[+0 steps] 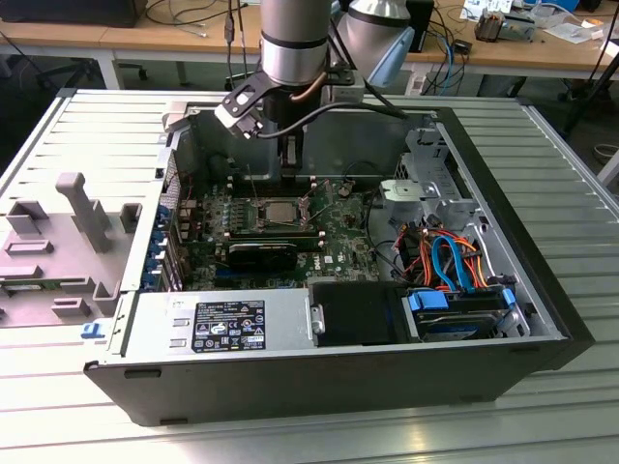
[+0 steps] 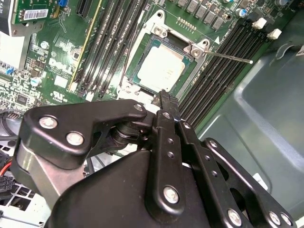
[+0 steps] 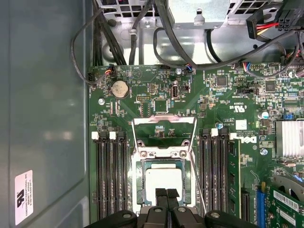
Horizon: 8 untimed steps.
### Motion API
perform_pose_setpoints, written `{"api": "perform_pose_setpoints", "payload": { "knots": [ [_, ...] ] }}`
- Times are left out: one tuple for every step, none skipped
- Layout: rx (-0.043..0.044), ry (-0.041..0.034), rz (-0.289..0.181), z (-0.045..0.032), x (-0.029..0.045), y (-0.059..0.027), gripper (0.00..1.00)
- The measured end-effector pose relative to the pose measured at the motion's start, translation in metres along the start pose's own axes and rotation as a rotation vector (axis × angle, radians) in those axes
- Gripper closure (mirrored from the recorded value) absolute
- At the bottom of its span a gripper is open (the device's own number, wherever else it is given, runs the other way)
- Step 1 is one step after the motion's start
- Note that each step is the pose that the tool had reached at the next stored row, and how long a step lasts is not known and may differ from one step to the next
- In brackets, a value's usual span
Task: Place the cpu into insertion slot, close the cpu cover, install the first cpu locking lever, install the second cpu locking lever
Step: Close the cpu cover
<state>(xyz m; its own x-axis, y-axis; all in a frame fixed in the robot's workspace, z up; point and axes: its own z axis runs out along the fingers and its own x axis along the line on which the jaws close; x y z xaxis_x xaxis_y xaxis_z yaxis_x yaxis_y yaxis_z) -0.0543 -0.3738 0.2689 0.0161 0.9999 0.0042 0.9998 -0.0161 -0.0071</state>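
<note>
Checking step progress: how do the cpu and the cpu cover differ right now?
Pose: the cpu lies flat in the insertion slot; the cpu cover stands swung up, not closed. Look: the cpu is a solid plate; the cpu cover is a thin frame, green board showing through its window. Size: the cpu cover is wider than the cpu. Shared: both squarish silver metal.
</note>
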Motion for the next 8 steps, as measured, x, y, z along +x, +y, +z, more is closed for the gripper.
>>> {"api": "perform_pose_setpoints", "payload": {
  "knots": [
    [0.0,0.0,0.0,-0.0002,0.0,0.0001,0.89],
    [0.0,0.0,0.0,-0.0007,0.0,0.0002,0.89],
    [0.0001,0.0,0.0,-0.0012,0.0,0.0004,0.89],
    [0.0001,0.0,0.0,-0.0015,0.0,0.0005,0.89],
    [0.0002,0.0,0.0,-0.0018,0.0,0.0005,0.89],
    [0.0002,0.0,0.0,-0.0022,0.0,0.0007,0.89],
    [0.0003,0.0001,0.0,-0.0027,0.0,0.0009,0.89],
    [0.0003,0.0001,0.0,-0.0029,0.0,0.001,0.89]
  ]
}}
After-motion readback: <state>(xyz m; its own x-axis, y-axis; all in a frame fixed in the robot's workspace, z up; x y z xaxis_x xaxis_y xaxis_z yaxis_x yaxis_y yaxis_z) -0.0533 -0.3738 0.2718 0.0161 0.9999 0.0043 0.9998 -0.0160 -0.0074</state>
